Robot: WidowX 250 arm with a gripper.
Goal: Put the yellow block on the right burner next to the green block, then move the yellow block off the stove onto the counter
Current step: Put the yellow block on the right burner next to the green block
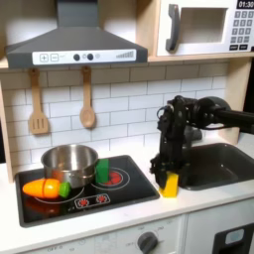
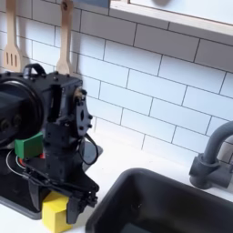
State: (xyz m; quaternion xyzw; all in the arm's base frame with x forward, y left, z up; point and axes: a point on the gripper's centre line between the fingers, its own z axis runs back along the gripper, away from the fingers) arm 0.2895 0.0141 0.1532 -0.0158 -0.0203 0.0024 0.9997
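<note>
currently the gripper (image 1: pixel 170 177) is standing directly over the yellow block (image 1: pixel 171 185), fingers pinching it; block is sitting on the counter (image 1: pixel 149 209) just beside the stove (image 1: pixel 119 193), off its edge nearer the sink

The black arm reaches in from the first exterior view's right, its forearm level, then bends at the wrist to point straight down. Its tool (image 1: pixel 169 177) hangs vertical in both exterior views (image 2: pixel 65 193), low over the bench; the fingers are parted.
</note>
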